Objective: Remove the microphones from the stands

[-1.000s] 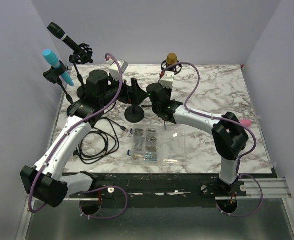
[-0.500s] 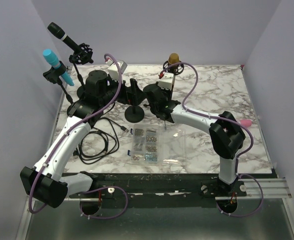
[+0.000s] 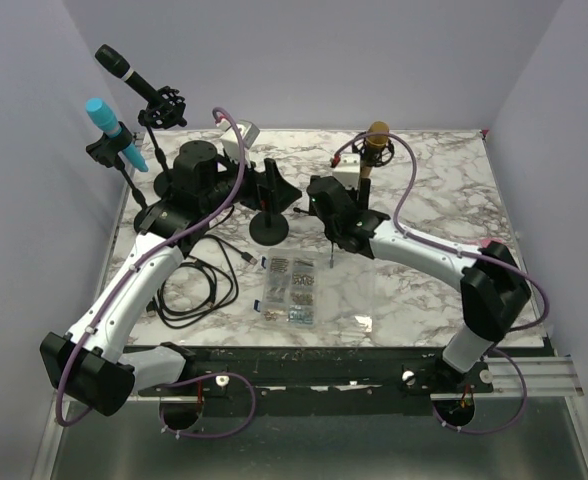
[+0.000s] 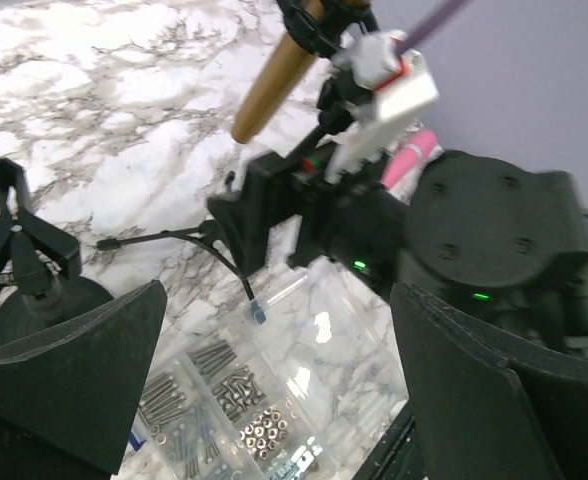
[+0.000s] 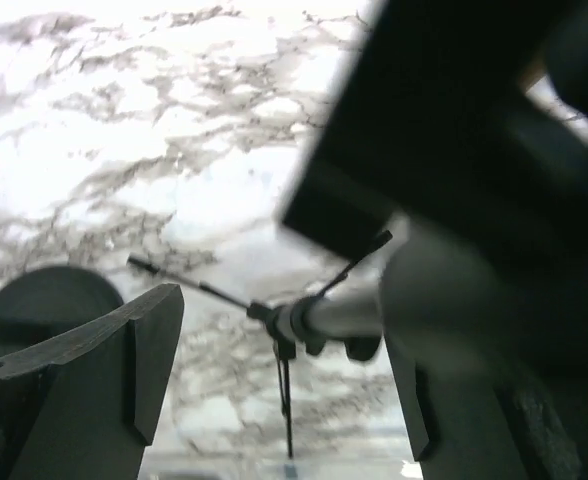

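The right gripper point(image 5: 284, 318) has its fingers wide apart, with the thin pole of the little tripod stand point(image 5: 349, 312) between them, letting go of it. The left gripper point(image 4: 277, 300) is spread wide too, holding nothing, near an empty clip stand point(image 4: 19, 235). The gold microphone point(image 3: 371, 158) leans in its holder point(image 4: 319, 28) on top of the tripod stand. The right wrist view is too blurry to show if a finger touches the pole.

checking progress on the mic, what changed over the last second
The gold microphone shifted right with the right gripper, whose arm swung right; it is letting go of the tripod stand. The left gripper, the black stand, the parts box and the cable stayed put.
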`<state>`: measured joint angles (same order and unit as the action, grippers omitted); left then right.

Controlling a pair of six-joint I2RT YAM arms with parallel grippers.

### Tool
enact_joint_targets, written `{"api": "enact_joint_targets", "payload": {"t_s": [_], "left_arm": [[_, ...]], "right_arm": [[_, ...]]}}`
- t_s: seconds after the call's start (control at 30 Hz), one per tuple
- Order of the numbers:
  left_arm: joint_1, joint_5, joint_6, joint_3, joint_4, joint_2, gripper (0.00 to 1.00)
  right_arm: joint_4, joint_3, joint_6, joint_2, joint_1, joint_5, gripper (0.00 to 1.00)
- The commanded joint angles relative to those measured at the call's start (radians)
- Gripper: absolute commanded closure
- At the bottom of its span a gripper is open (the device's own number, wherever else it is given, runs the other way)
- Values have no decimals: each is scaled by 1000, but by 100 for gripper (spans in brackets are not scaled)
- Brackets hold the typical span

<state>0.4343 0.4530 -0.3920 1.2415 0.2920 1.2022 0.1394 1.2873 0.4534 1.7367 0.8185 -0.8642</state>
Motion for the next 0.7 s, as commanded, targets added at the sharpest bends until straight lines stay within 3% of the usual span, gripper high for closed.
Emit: {"api": "enact_joint_targets", "payload": {"t_s": [0.0, 0.27, 0.4, 0.57, 0.63, 0.67], "left_arm": [[-5, 13, -17, 0, -31, -13, 2], [5, 0, -9, -4, -28, -15, 2], [19, -49, 21, 0, -7, -17, 2], [20, -12, 8, 0, -17, -16, 1], [20, -32, 11, 4, -10, -17, 1], [20, -30, 12, 7, -8, -15, 1]], "right_arm": [[-12, -98, -60, -144, 26, 160, 9], [51, 82, -121, -58, 24, 120, 7], [38, 44, -120, -109, 25, 135, 6], [16, -87, -96, -205, 24, 146, 7], [1, -140, -84, -222, 24, 145, 12], [-9, -162, -72, -226, 23, 148, 20]]}}
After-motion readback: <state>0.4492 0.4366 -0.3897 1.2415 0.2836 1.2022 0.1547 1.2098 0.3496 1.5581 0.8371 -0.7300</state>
